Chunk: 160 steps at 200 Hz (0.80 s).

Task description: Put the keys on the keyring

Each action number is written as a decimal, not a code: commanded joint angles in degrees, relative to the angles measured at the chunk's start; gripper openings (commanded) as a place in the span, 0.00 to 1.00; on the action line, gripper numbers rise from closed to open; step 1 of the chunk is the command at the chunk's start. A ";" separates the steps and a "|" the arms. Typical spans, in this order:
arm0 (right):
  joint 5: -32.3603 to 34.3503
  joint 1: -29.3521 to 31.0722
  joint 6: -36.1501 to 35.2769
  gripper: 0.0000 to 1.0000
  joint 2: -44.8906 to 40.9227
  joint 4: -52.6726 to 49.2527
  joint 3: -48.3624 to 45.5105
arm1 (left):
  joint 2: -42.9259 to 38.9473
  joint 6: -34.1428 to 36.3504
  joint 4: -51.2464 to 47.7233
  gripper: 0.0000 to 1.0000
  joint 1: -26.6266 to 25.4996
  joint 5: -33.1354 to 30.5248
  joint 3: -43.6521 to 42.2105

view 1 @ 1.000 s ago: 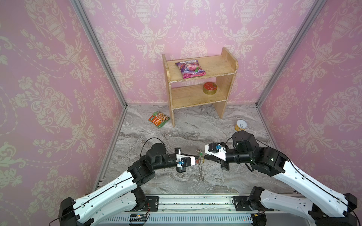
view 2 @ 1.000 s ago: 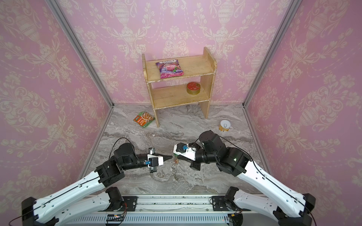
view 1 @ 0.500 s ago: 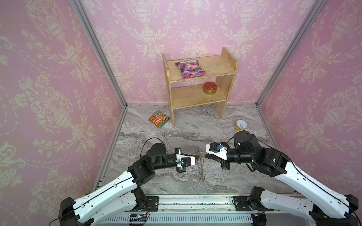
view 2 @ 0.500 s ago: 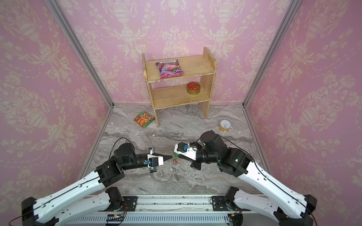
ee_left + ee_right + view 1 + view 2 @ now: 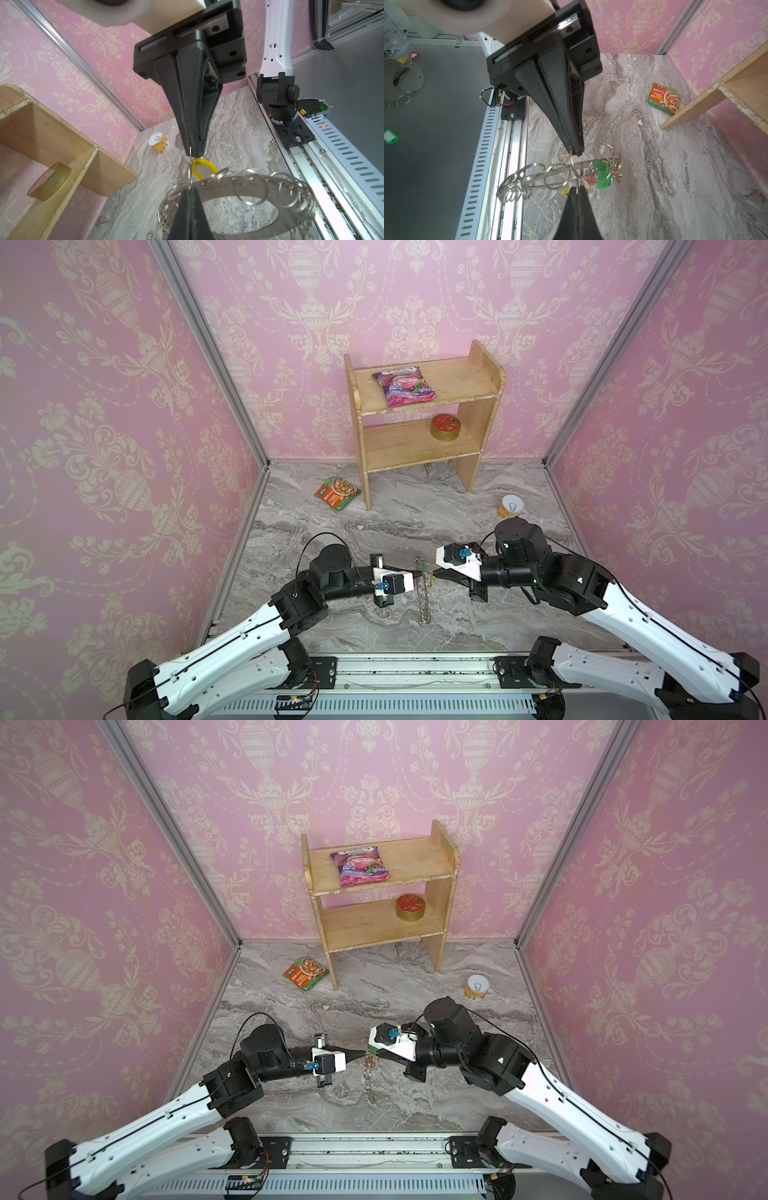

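Wire from one small silver loop [image 5: 572,160] is clamped in the left gripper [image 5: 189,192], its jaws fully closed. That loop sits on the rim of the large flat grey metal keyring [image 5: 220,189], so this tip carries the ring. Meeting it tip to tip, the right gripper [image 5: 578,190] is also pressed tight, pinching a loop at the rim beside the small yellow tag. Just beside the two tips a green plastic tag [image 5: 603,176] hangs among the loops, with a red-orange tag [image 5: 588,180] half hidden behind it. In both top views the keyring [image 5: 424,597] shows edge-on, reaching from the tips back toward the silver rail [image 5: 415,670] at the arms' bases, above the grey marble-patterned tabletop [image 5: 415,514].

Beyond the right gripper stands a yellow can with a pull-tab lid [image 5: 512,506]. Beyond the left lies a green-and-orange snack packet [image 5: 336,498]. Farthest out, a two-tier wooden shelf [image 5: 415,443] holds a round gold tin with a red lid [image 5: 445,428] and a pink packet [image 5: 404,387].
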 commanded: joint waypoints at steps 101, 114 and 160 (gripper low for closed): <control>1.56 0.40 0.06 0.00 -0.91 1.03 1.41 | -1.00 0.17 1.13 0.00 0.16 0.21 0.45; 1.51 0.36 0.10 0.00 -0.80 1.06 1.47 | -0.99 0.17 1.27 0.00 0.16 0.29 0.55; 0.16 0.33 0.26 0.00 -0.17 1.55 1.51 | -1.09 -0.01 1.21 0.00 0.16 0.12 0.46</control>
